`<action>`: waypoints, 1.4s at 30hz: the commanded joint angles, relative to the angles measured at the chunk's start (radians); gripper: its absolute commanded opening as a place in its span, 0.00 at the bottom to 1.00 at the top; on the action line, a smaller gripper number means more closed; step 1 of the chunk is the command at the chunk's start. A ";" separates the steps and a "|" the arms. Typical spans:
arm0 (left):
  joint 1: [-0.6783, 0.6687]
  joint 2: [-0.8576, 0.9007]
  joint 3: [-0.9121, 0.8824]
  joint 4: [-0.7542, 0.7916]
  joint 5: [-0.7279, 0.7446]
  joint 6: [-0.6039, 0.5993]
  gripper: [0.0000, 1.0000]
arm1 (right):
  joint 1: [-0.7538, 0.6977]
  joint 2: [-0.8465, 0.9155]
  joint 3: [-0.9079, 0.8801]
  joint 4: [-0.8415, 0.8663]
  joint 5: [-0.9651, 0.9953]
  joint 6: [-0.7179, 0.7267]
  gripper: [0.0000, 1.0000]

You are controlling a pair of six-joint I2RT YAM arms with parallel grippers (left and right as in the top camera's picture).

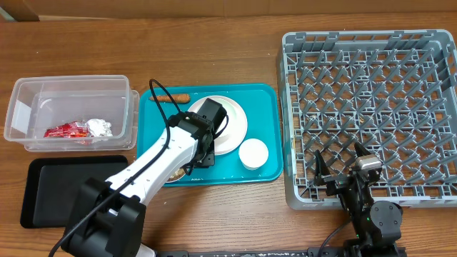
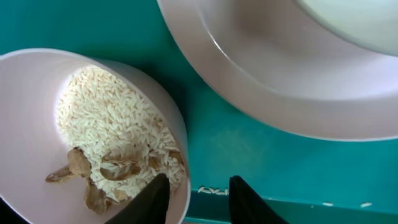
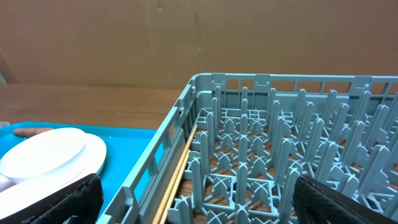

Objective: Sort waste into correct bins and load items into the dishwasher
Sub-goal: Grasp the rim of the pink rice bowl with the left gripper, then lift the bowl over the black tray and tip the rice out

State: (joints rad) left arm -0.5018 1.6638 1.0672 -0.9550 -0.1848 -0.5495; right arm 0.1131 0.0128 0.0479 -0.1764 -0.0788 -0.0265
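Note:
A white bowl (image 2: 37,93) with rice and brown scraps sits on the teal tray (image 2: 249,149), next to a white plate (image 2: 280,81). My left gripper (image 2: 196,180) is partly closed, still closing, and straddles the bowl's rim, one finger inside and one outside. From overhead, the left gripper (image 1: 202,153) covers most of the bowl, at the plate's (image 1: 232,128) front edge. My right gripper (image 3: 196,180) is open wide and empty over the front left corner of the grey dish rack (image 3: 205,81). From overhead, the right gripper (image 1: 350,171) is at the rack's (image 1: 371,43) front edge.
A small white cup (image 1: 253,153) and a brown sausage-like scrap (image 1: 173,98) lie on the tray (image 1: 264,100). A clear bin (image 1: 71,89) at the left holds a red wrapper (image 1: 66,130) and foil. A black tray (image 1: 50,185) lies in front of it. Wooden chopsticks (image 3: 180,171) lie along the rack's left wall.

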 commanded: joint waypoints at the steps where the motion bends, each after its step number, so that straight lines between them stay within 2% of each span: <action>1: 0.004 0.012 -0.023 0.015 -0.035 -0.005 0.28 | 0.005 -0.010 0.002 0.005 -0.004 -0.004 1.00; 4: 0.004 0.012 -0.037 0.034 -0.034 -0.005 0.25 | 0.005 -0.010 0.002 0.005 -0.004 -0.004 1.00; 8: 0.004 0.012 -0.043 0.037 -0.035 -0.005 0.15 | 0.005 -0.010 0.002 0.005 -0.004 -0.004 1.00; 12: 0.004 0.012 -0.045 0.040 -0.035 -0.005 0.15 | 0.005 -0.010 0.002 0.005 -0.004 -0.004 1.00; 21: 0.004 0.012 -0.079 0.066 -0.036 -0.004 0.04 | 0.005 -0.010 0.002 0.005 -0.004 -0.004 1.00; 27: 0.004 0.010 -0.052 0.054 -0.035 0.005 0.04 | 0.005 -0.010 0.002 0.005 -0.004 -0.004 1.00; 35: 0.004 -0.013 0.109 -0.097 -0.031 0.014 0.04 | 0.005 -0.010 0.002 0.005 -0.004 -0.004 1.00; 42: 0.038 -0.137 0.164 -0.163 0.016 0.034 0.04 | 0.005 -0.010 0.002 0.006 -0.004 -0.004 1.00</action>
State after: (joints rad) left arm -0.4927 1.6119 1.2015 -1.1019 -0.1970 -0.5438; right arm 0.1131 0.0128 0.0479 -0.1764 -0.0784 -0.0265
